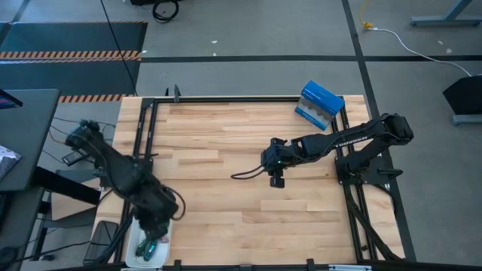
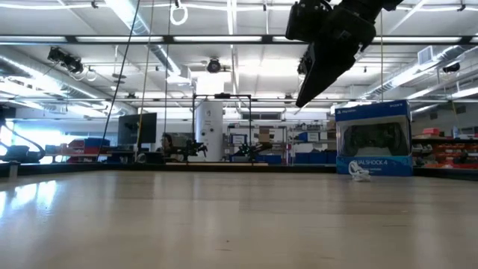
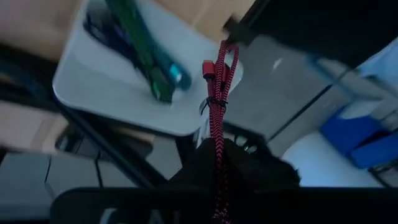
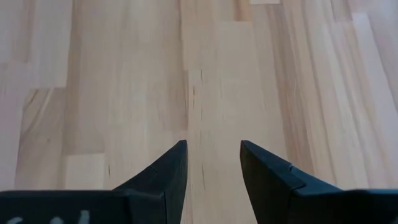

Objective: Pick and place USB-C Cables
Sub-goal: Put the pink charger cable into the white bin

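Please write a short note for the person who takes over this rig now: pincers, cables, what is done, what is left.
Left pincer: shut on the maroon cable, above the white tray at the table's near left corner.
Right pincer: open, empty, over bare wood mid-table.
Done: a green cable and others, hard to count, lie in the tray.
Left: drop the maroon cable into the tray. A small white bundle lies by the blue box; possibly a cable to fetch.

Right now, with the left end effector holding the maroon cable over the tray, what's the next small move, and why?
Probably lower it a little, then open. The left end effector is shut on the maroon cable, which hangs above the white tray, where a green cable already lies.
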Motion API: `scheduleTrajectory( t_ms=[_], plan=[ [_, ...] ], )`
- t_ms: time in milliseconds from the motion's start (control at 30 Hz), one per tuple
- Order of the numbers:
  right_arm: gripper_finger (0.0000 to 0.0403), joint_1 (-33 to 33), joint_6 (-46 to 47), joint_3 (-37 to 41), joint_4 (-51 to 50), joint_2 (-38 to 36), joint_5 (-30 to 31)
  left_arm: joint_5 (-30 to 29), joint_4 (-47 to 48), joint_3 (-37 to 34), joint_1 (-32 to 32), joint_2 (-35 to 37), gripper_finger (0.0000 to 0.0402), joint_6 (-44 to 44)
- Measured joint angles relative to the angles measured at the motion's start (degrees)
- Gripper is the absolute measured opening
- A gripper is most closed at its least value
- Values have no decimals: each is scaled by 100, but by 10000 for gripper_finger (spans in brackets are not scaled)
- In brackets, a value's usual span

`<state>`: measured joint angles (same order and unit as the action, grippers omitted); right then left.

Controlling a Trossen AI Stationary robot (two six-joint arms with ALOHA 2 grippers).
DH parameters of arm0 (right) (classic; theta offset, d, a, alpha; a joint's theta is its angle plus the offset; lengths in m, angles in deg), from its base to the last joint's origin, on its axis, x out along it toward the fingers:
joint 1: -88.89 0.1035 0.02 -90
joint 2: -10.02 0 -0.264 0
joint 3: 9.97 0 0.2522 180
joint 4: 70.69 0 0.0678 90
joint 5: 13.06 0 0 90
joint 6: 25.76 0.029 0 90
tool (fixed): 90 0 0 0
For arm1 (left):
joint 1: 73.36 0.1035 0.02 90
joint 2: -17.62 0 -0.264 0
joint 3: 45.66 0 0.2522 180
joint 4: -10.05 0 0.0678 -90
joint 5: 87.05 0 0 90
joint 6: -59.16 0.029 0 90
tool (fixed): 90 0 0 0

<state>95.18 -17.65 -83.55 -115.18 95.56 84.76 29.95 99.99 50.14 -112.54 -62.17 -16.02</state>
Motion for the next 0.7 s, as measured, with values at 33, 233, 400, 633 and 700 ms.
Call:
scheduleTrajectory(
  t_ms=[33,233,400,633,700],
  plan=[
    [154,0,31,0,0,0,1,116,19,0,-47,-116,19,-33],
    [154,10,290,0,8,0,-1,899,22,-2,-164,-824,19,406],
    [155,121,524,0,17,0,-3,1262,187,-2,-162,-1395,19,1056],
    [155,348,543,0,182,0,-8,1539,463,-7,-149,-1965,19,1999],
    [155,376,500,0,272,0,-9,1604,473,-7,-114,-2056,19,2184]
  ],
)
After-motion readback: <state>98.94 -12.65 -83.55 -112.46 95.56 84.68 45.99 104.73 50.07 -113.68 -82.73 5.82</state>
